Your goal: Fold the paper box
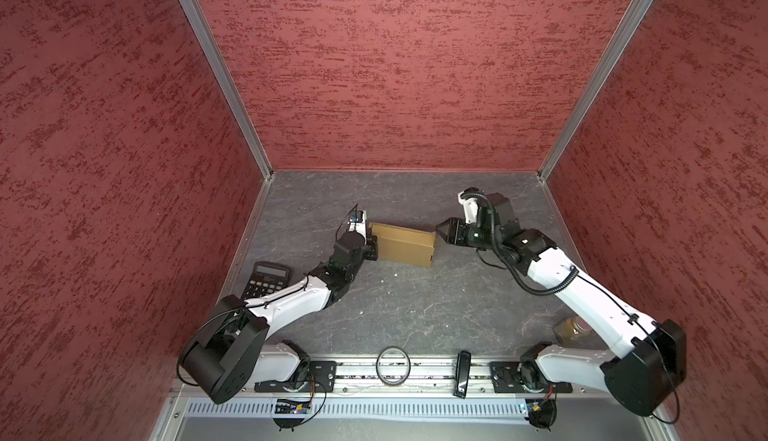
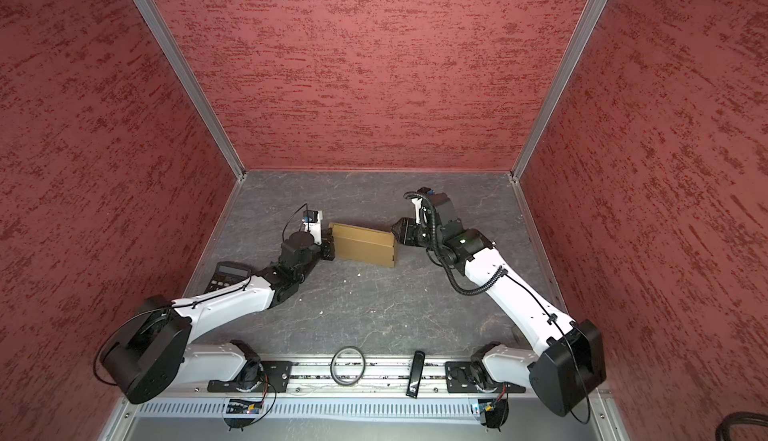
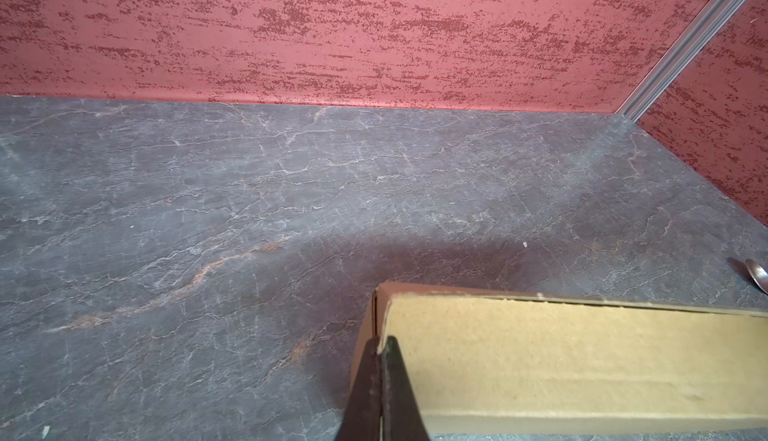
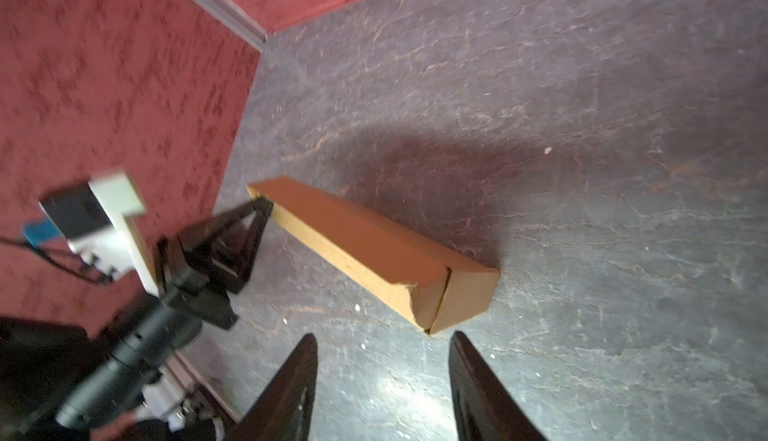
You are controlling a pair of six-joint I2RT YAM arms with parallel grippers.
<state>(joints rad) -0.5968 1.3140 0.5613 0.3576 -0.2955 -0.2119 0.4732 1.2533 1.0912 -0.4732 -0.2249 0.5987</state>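
Note:
The paper box is a closed, shallow tan cardboard box, tipped up on one long side in the middle of the table. My left gripper is shut on the box's left end; in the left wrist view its fingertips pinch the cardboard wall of the paper box. My right gripper hangs open just off the box's right end. In the right wrist view the gripper holds nothing, and the box's corner lies a little beyond its tips.
A black calculator lies under the left arm near the left wall. A jar stands by the right arm's base. A dark ring and a black bar rest on the front rail. A spoon lies beyond the box.

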